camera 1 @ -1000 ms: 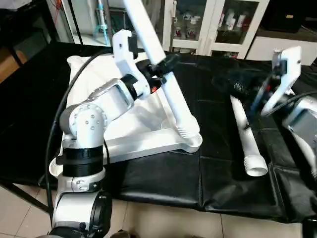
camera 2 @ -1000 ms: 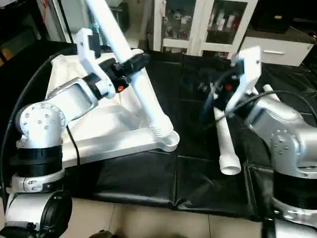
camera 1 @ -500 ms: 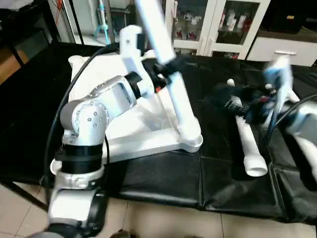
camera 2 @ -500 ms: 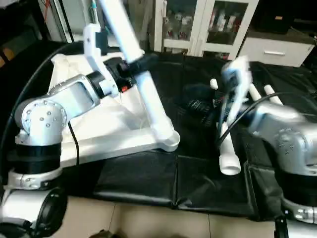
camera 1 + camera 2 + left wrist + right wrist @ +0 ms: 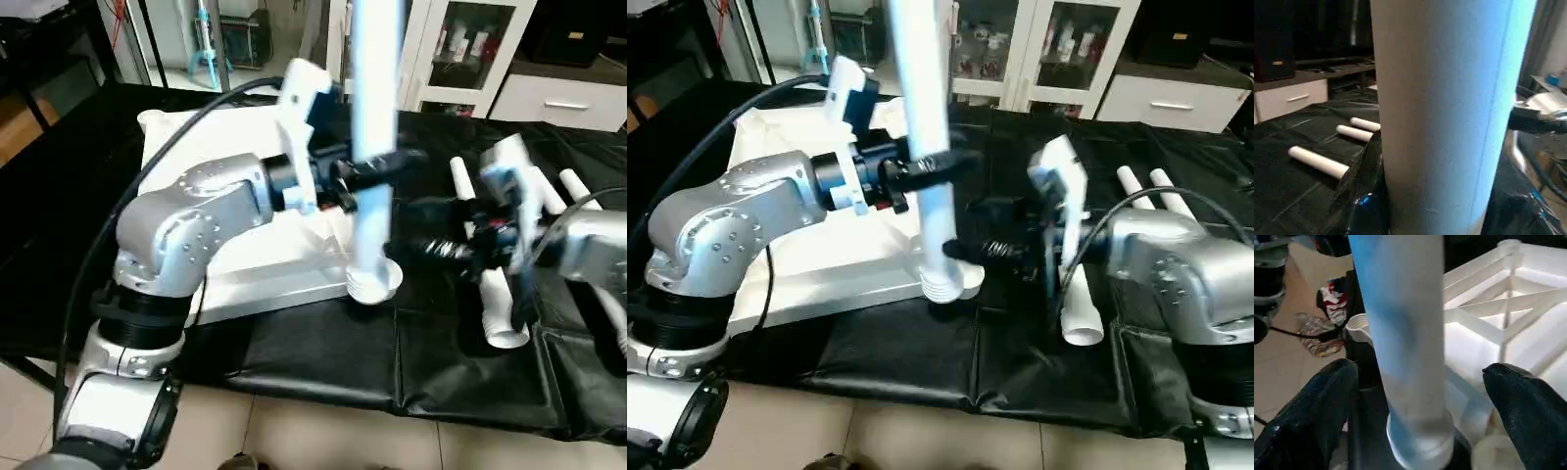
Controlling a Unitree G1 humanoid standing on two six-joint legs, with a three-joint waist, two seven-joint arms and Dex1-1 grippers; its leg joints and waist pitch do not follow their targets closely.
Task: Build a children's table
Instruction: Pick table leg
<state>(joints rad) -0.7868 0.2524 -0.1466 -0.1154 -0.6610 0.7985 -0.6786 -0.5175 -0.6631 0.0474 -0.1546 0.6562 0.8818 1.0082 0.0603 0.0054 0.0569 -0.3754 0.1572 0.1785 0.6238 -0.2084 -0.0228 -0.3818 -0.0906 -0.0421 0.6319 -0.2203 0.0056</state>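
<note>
Left eye view: the left end effector is clenched on the upright leg partway up the shaft; the leg's ribbed foot end sits at the near corner socket of the tabletop, which lies ribs-up on the desk.
Right eye view: the right end effector hovers beside the socket on its right, level with the leg's lower end; spare legs lie on the desk well to the right of the socket.
Left wrist view: the held leg's shaft rises close in front, with three loose legs lying flat on the desk beyond.
Right wrist view: the right end effector's fingers stand wide apart, released, one on each side of the leg just above the socket; neither visibly touches it.
Key relation: the leg's long axis runs near vertical, just beside the socket, between the right fingers.
Nearer arm: judged, the right one is placed to grip low and help seat the leg.
</note>
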